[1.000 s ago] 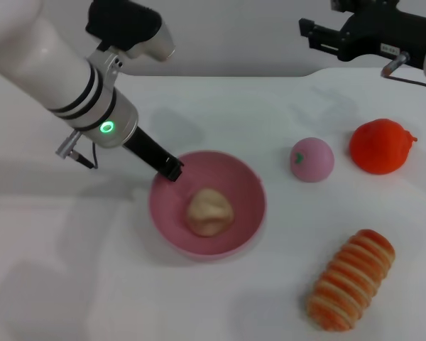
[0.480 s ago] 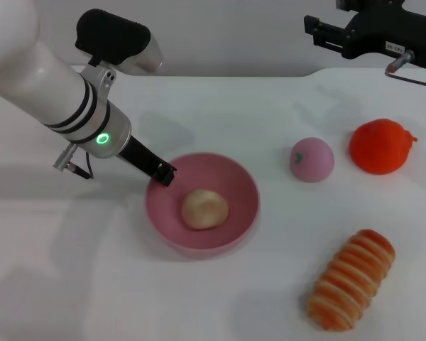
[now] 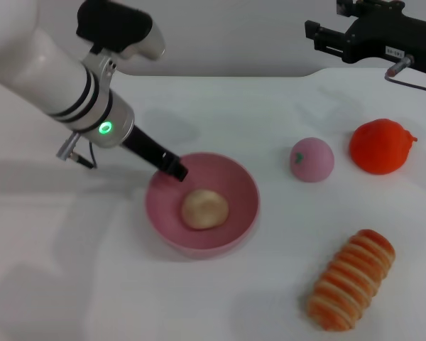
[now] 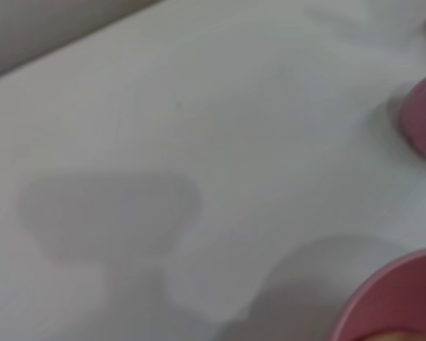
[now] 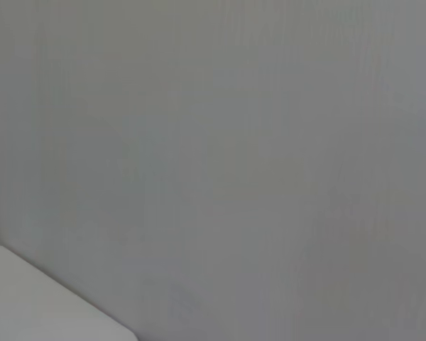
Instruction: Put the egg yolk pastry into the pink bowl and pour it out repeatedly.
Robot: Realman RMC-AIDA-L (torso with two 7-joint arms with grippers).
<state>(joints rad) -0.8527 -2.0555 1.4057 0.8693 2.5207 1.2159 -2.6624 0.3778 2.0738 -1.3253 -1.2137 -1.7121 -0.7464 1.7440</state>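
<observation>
Head cam sits high, looking fwd and down over the white desk (image 3: 92,284), wide enough to take in the pink bowl (image 3: 201,203) near centre, the pink ball (image 3: 312,159) to its right, and both arms at the top corners. Left wrist cam is very close to the desk (image 4: 163,106), facing steeply down at its surface; it shares w/ the head view only a bit of the bowl's rim (image 4: 383,298) and an edge of the ball (image 4: 422,117). Right wrist cam faces a plain grey wall (image 5: 234,142), w/ just a white corner of the desk (image 5: 28,298) in shot.
</observation>
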